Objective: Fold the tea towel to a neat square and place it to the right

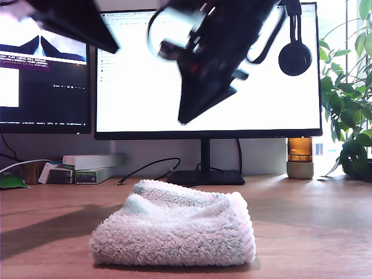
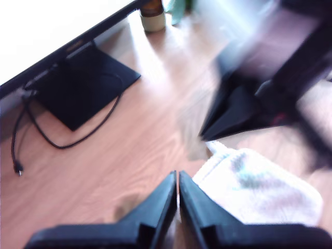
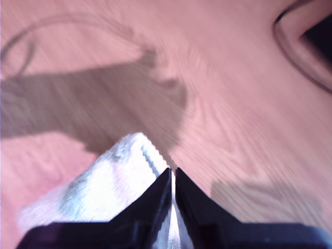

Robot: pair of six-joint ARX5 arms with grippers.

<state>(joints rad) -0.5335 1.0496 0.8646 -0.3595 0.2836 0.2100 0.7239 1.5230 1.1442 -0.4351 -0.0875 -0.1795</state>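
Observation:
The tea towel lies folded into a thick, fluffy off-white bundle on the wooden desk, at the middle front of the exterior view. Both arms hang high above it, blurred. One dark gripper points down in front of the big monitor; another arm crosses the exterior view's top left. My first gripper is shut and empty, with the towel beside and below it. The other arm shows blurred beyond. My second gripper is shut and empty above the towel's ribbed corner.
The big monitor stands behind the towel on a black base with a loose cable. A second monitor and small boxes are at the exterior view's left. An amber jar, plant and headphones are at its right.

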